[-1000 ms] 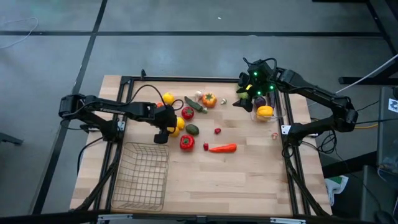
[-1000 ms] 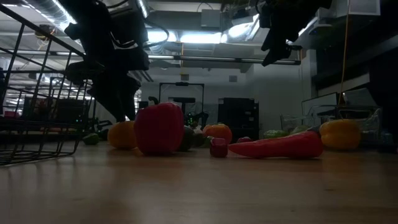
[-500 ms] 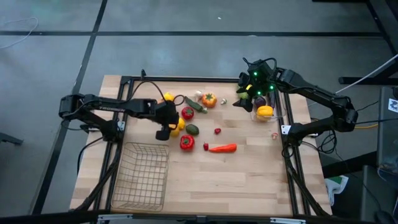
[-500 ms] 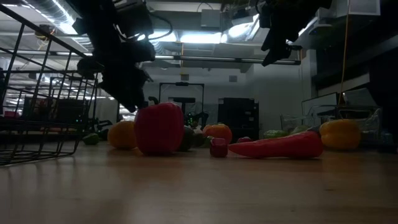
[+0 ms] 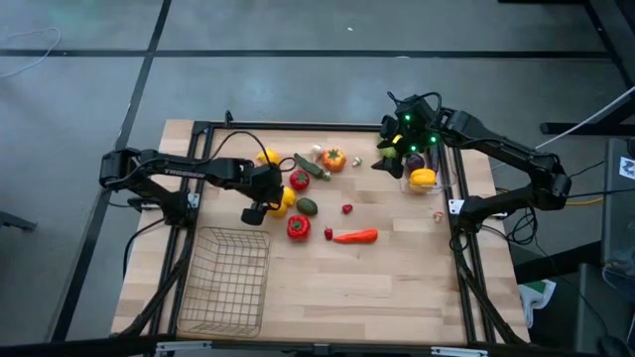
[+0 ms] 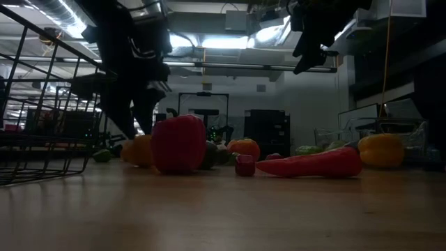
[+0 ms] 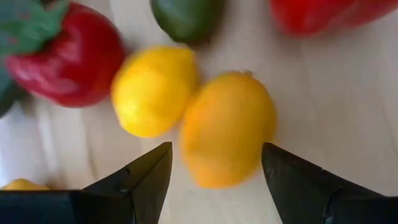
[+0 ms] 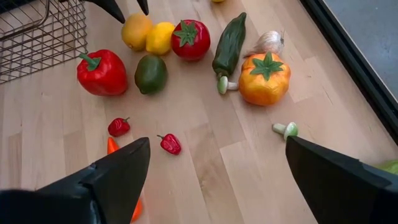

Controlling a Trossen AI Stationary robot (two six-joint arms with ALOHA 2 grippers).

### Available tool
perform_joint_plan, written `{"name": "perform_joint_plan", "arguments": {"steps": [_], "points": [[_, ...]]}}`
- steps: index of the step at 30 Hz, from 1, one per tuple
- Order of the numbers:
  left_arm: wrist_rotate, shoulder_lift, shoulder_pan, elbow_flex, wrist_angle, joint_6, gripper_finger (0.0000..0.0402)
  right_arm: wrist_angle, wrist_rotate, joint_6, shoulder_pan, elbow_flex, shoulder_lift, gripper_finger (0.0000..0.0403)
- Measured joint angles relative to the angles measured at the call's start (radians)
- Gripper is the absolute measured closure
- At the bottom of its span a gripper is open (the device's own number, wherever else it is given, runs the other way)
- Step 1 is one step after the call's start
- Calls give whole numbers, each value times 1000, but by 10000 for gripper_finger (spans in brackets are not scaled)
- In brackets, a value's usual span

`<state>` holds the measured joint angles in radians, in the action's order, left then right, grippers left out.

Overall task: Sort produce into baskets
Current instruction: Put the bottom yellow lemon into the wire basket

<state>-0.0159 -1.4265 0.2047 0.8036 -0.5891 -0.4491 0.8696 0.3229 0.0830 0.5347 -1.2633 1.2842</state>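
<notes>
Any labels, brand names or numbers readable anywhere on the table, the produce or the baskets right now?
None. No view shows readable text: the toy produce, such as the red pepper and the orange lemon, is unmarked, and the wire basket and the table carry no label. Nothing legible shows in the dim room behind either.

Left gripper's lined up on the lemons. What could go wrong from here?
1. The left gripper is open around the orange lemon, which touches the yellow lemon. A finger may catch or shove the neighbour.
2. The lemon is round, so it may squirt out toward the red pepper.
3. The wire basket has low walls; a high release may bounce it out.
</notes>
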Motion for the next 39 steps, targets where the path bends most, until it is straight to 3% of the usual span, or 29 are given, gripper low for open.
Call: {"name": "perform_joint_plan", "arguments": {"steps": [7, 20, 39], "points": [[3, -74, 0, 0, 18, -50, 157, 0, 0, 0, 0, 0, 0, 31], [5, -72, -1, -2, 103, -76, 157, 0, 0, 0, 0, 0, 0, 31], [7, -121, -42, -2, 229, 2, 157, 0, 0, 0, 0, 0, 0, 31]]}}
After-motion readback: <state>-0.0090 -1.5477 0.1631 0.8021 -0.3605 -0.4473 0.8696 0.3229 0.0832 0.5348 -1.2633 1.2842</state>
